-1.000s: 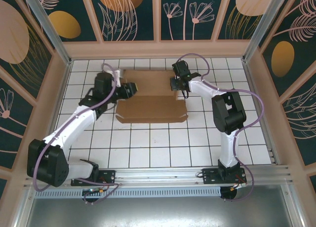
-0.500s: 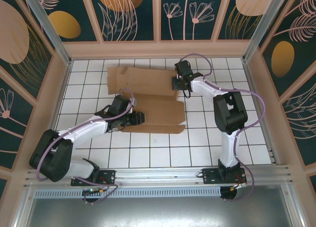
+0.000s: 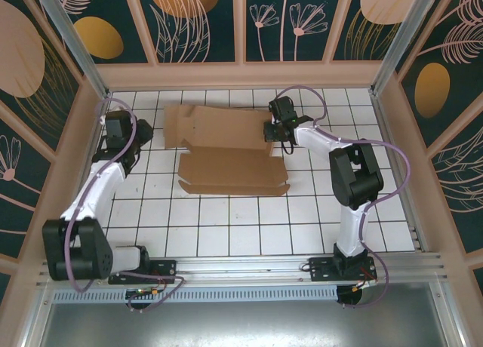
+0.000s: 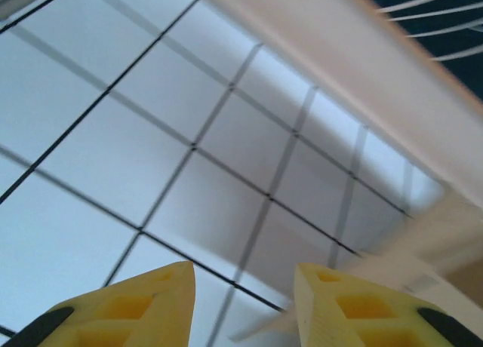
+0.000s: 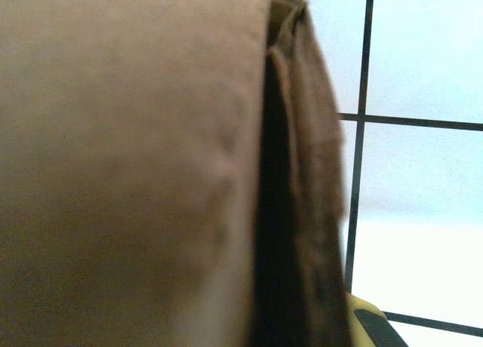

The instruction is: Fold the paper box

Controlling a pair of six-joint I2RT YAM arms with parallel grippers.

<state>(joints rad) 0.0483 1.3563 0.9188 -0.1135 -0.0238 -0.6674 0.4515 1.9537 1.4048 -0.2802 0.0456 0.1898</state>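
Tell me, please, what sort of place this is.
Probably a purpose-built robot test cell, not a home or shop: a white tiled table fenced by leaf-printed wall panels, the left arm and right arm bolted to an aluminium rail, and a paper box between them.

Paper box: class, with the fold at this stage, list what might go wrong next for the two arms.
1. The right gripper pinches the paper box at its right edge alone. Pulling from there could swing or buckle the sheet rather than crease it.
2. The left gripper hangs open over tiles to the left of the box, so nothing steadies that side and the cardboard may slide.
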